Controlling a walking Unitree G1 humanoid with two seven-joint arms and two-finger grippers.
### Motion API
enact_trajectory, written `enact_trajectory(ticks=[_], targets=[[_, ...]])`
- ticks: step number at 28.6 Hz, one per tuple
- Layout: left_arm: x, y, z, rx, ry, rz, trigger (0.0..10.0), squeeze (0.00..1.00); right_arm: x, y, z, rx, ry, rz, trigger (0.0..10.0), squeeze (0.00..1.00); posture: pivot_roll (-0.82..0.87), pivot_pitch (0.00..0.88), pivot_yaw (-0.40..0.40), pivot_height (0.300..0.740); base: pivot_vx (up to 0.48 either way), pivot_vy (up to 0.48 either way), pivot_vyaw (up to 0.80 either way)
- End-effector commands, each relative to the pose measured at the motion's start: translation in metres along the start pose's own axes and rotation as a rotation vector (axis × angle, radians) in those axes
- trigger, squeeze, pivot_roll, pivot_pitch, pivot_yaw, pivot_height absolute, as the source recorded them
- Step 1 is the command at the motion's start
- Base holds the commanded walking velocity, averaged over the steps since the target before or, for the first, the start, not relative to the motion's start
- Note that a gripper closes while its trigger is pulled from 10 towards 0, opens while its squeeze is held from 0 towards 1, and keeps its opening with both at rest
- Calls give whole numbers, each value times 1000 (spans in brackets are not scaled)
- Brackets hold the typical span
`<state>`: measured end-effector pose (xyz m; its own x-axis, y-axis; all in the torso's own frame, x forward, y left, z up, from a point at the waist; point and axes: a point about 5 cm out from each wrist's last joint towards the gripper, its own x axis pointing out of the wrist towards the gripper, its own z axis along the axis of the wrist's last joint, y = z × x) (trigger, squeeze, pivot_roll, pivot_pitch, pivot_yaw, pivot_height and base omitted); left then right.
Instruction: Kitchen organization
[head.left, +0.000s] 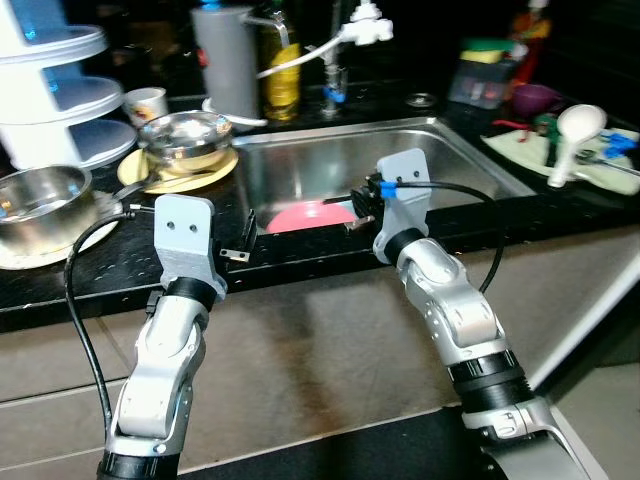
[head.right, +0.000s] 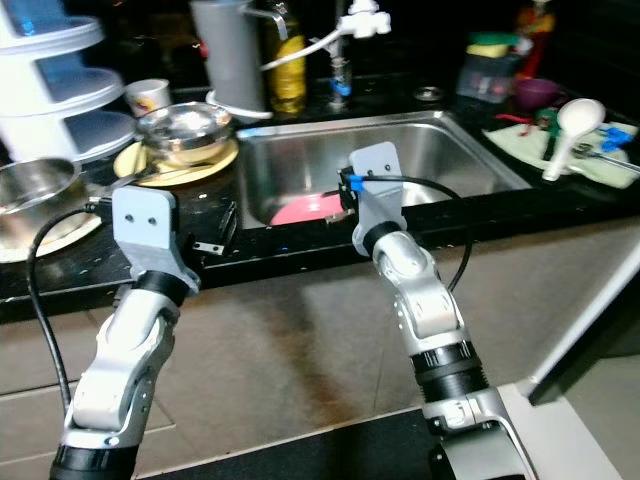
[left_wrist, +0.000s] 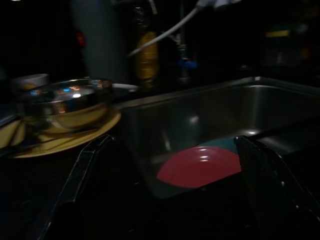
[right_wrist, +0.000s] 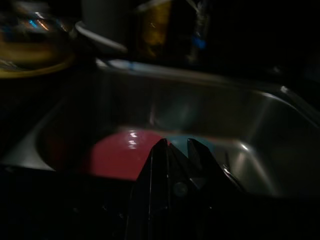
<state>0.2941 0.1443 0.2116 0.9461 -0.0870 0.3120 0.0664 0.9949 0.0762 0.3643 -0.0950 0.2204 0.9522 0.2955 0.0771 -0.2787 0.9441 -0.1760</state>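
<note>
— Black countertop (head.left: 300, 245), steel sink (head.left: 470, 150) sunk into it, and the robot is standing square in front. What is it working on?

— I'm looking at the pink plate (head.left: 305, 216) lying flat on the sink floor, with something teal (left_wrist: 220, 144) tucked just behind it. Both arms are reaching that way.

— Are the grippers holding anything?

— No. The right gripper (right_wrist: 175, 150) is hanging over the sink's near edge, pointing at the plate, its two black fingers pressed together on nothing. The left gripper (left_wrist: 170, 165) is hovering above the counter just left of the sink, fingers spread wide, the plate sitting between them in its wrist view but well beyond them.

— And around the sink?

— A steel bowl (head.left: 187, 140) is sitting on a yellow plate (head.left: 135, 170) by the left rim, another steel pot (head.left: 42, 205) is standing farther left beside a white tiered rack (head.left: 60, 90). On the right, a white ladle (head.left: 575, 135) is lying on a mat (head.left: 520, 150).

— So how far along is the tidying?

— Hard to judge. Dishes are lying in the sink and spread over the counter, which would fit a half-sorted kitchen or one being loaded for washing. I can't tell which.
</note>
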Motion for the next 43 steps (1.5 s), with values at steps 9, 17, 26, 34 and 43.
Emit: enact_trajectory(ticks=[9,17,26,34,43], targets=[[-1,3,0,15,4,9,10000,0,20,46,-8,-57,73,51,10000,914,66,0,-31,740,0,0,0],[-1,1,-2,-5,14,9,10000,0,16,27,-3,178,-14,-4,10000,871,60,0,-29,740,0,0,0],[0,4,-3,10,31,27,10000,0,-7,9,4,472,-211,121,10000,0,60,0,-21,740,0,0,0],[-5,7,-9,27,71,32,10000,0,-27,-2,6,616,-316,200,10000,0,62,0,-20,740,0,0,0],[-15,13,-18,59,114,37,10000,0,-54,-27,-27,583,-238,201,10000,0,53,0,-21,740,-143,0,0]])
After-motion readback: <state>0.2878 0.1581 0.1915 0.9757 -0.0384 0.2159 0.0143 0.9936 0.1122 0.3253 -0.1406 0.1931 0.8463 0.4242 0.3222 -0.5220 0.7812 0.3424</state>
